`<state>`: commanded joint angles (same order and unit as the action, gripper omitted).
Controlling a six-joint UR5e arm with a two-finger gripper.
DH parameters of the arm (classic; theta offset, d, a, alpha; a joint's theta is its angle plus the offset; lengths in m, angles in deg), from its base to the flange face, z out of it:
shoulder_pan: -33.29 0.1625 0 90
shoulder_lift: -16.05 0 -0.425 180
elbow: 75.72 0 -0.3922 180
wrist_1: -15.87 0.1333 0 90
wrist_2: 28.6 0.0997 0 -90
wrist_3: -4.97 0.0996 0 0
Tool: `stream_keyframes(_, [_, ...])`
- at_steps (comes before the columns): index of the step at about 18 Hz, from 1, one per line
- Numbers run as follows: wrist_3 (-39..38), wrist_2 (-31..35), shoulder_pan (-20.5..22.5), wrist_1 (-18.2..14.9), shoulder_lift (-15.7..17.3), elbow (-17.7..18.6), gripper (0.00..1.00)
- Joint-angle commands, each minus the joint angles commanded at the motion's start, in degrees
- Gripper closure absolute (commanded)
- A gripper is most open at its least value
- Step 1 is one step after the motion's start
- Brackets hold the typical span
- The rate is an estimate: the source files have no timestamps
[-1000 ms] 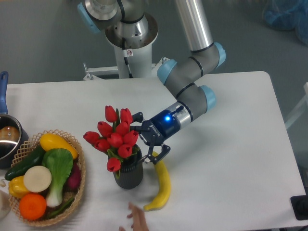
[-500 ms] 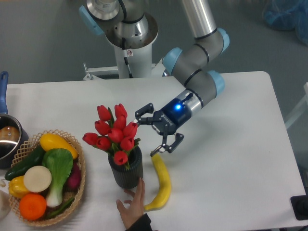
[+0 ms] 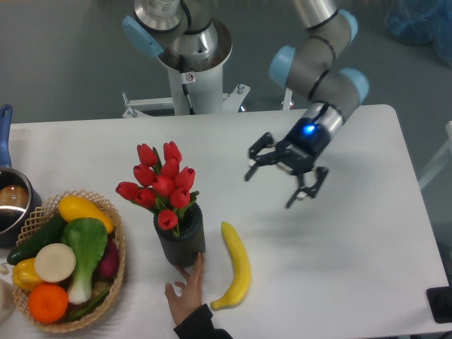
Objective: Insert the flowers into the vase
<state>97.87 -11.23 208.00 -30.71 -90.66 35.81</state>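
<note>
since a moment ago the gripper has drawn away, fingers spread and empty; flowers stand in the vase, a person's hand touching its base, banana beside.

Quick count: one vase, dark grey and ribbed, with one bunch of flowers in it, and I make it about nine red tulip buds, though a couple overlap so it's hard to be sure. One banana at 3 o'clock from the vase. One wicker basket at 9 o'clock, holding roughly eight veggies and fruits. One metal pot with a blue handle at the left edge. One human hand at the vase's 6 o'clock. One gripper, two fingers.
</note>
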Motion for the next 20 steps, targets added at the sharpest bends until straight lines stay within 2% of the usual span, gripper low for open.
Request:
stream_keyframes(2, [-0.87, 1.78, 4.31, -0.09, 1.59, -0.44, 0.0])
stream_keyframes(4, [-3.59, 2.57, 8.96, -0.26, 3.0, -2.45, 0.0])
stream_keyframes(7, [-3.96, 12.12, 13.37, -0.26, 4.57, -3.52, 0.0])
stream_keyframes(13, [-4.48, 29.71, 16.54, -2.28, 13.1, -4.13, 0.0])
stream_keyframes(17, [-3.69, 43.84, 17.77, -5.18, 16.09, -5.36, 0.0])
stream_keyframes(19, [-2.21, 49.75, 17.34, -6.15, 16.27, -7.02, 0.0])
stream_keyframes(20, [-1.68, 50.82, 17.16, -8.5, 16.27, -8.25, 0.0])
